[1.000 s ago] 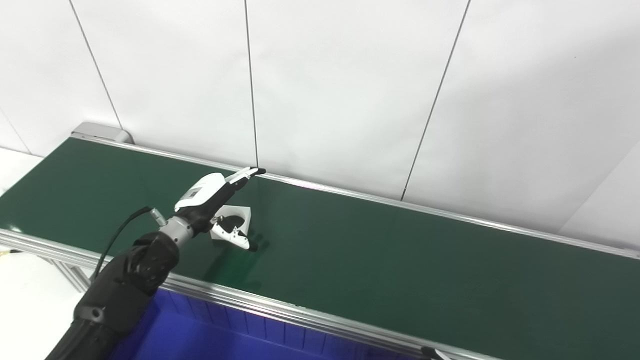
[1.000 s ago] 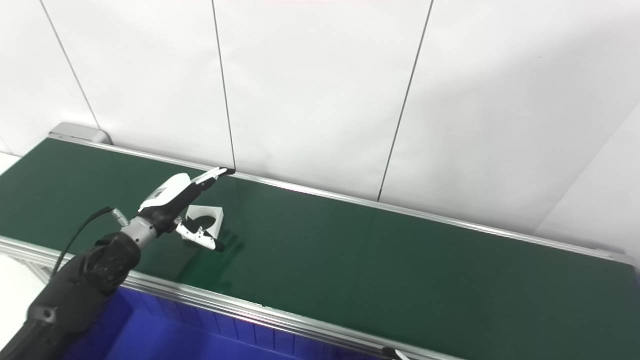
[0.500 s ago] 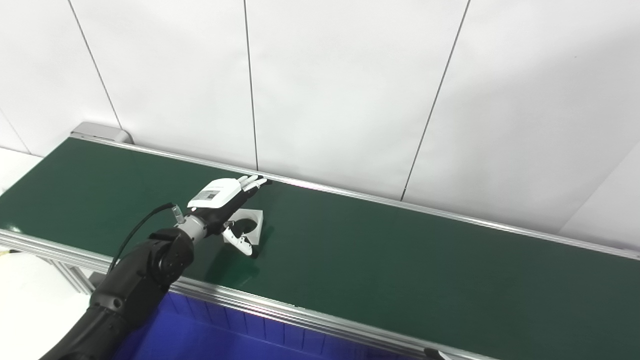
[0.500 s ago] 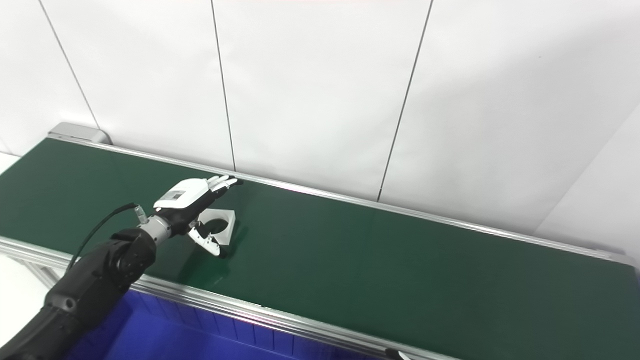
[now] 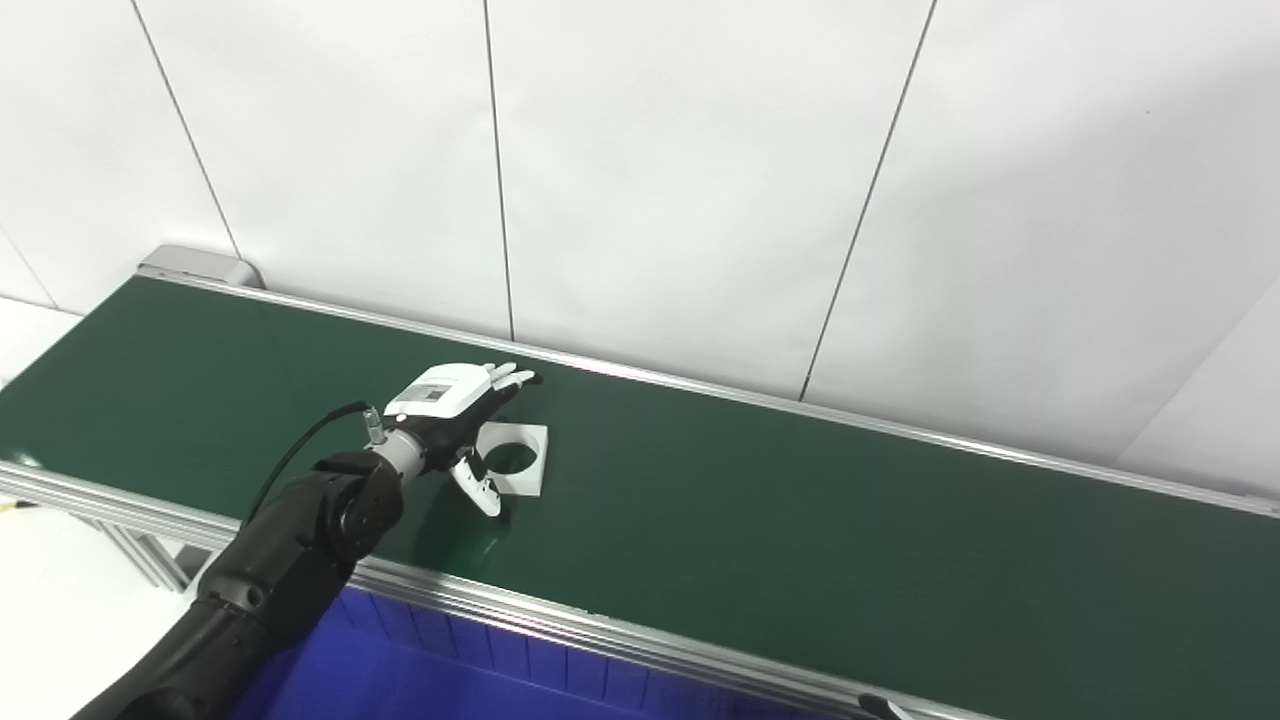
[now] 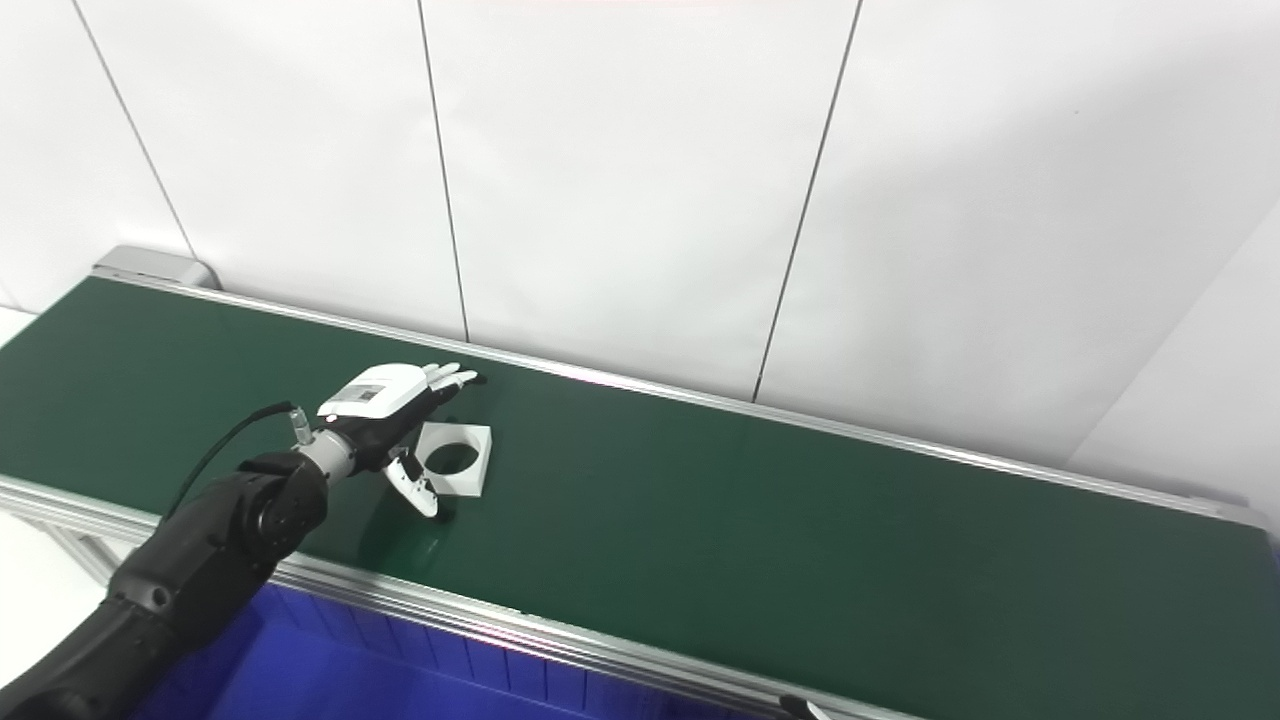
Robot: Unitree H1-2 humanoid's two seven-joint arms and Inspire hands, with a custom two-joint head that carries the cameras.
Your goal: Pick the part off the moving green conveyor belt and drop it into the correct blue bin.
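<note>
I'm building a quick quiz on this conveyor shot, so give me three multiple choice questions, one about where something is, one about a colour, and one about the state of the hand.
1. Where is the white part?
A. in the blue bin
B. on the green belt
C. lifted clear in the hand

2. What colour is the bin below the belt?
A. blue
B. red
C. grey

3. The left hand is
A. shut on the part
B. out of view
C. open beside the part

Key: 1 B, the part lies flat on the belt. 2 A, blue walls show under the rail. 3 C, fingers and thumb are spread.
</note>
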